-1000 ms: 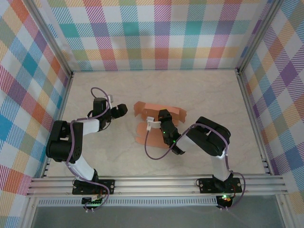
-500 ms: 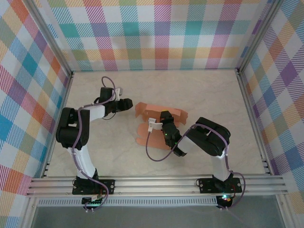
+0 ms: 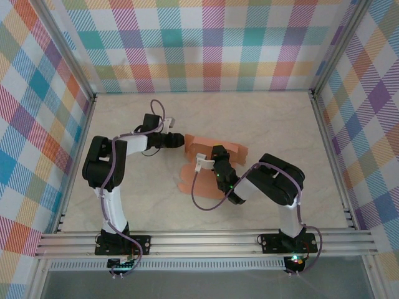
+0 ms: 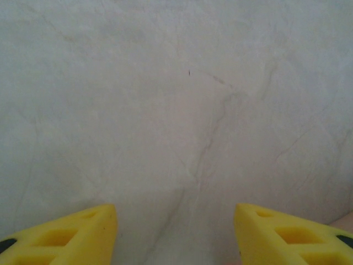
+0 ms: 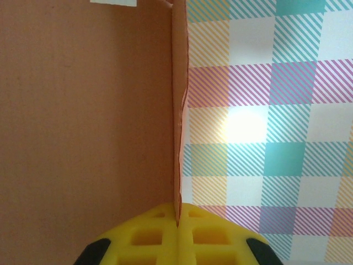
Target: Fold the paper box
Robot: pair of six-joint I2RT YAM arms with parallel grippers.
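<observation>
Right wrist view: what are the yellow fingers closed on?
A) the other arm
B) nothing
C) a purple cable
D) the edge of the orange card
D: the fingers meet on the thin edge of a panel of the paper box.

The right gripper point(image 5: 179, 223) has its yellow fingers pressed together on the thin upright edge of the paper box point(image 5: 83, 121), whose salmon-orange panel spreads to the left. A checked wall point(image 5: 265, 110) stands at right. The pale strip point(image 5: 113, 2) at the top is perhaps tabletop.
</observation>
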